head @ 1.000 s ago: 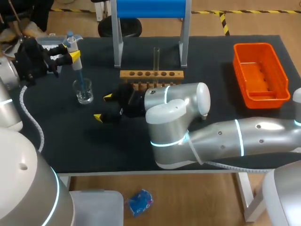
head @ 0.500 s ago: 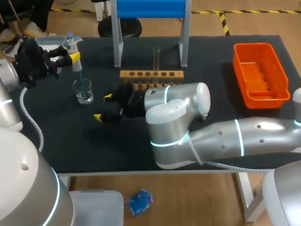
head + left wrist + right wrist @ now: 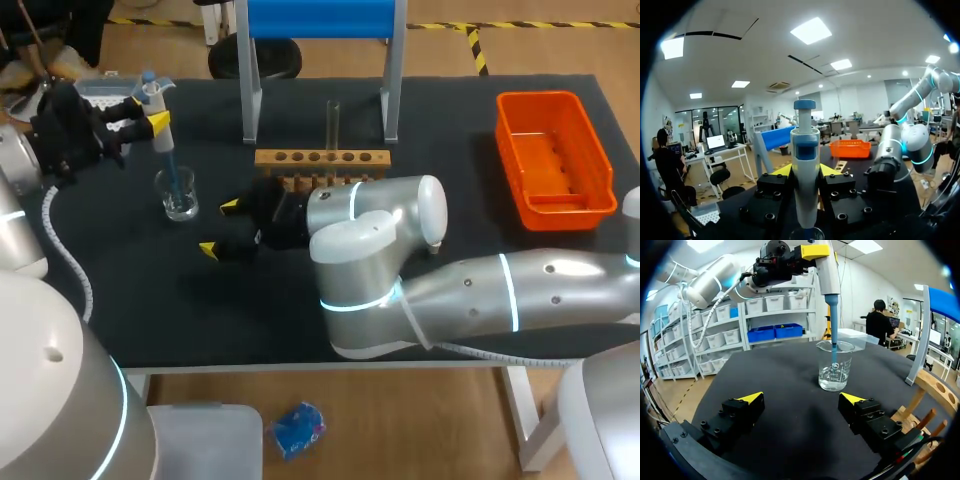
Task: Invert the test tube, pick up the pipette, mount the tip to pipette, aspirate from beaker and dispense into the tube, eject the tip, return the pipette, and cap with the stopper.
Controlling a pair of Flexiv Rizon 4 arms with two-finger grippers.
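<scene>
Two arms, one working: my left fingers (image 3: 782,171) clamped on pipette (image 3: 805,165), long axis vertical, tip (image 3: 833,347) straight below them, dipped in beaker (image 3: 835,367). My right fingers (image 3: 752,398) spread wide, empty, beaker just ahead. Test tube (image 3: 333,120) upright in rack (image 3: 322,158), well apart sideways from left fingers.

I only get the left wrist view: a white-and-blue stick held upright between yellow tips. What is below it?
Observer: The pipette has a blue tip reaching down into a glass beaker holding a little clear liquid.
Operator: Do the other arm's jaws hold anything?
Observer: No, the right jaws are open and empty, pointing at that beaker.
Operator: Anything else nearby?
Observer: A test tube stands upright in the wooden rack, beside the right jaws.
</scene>
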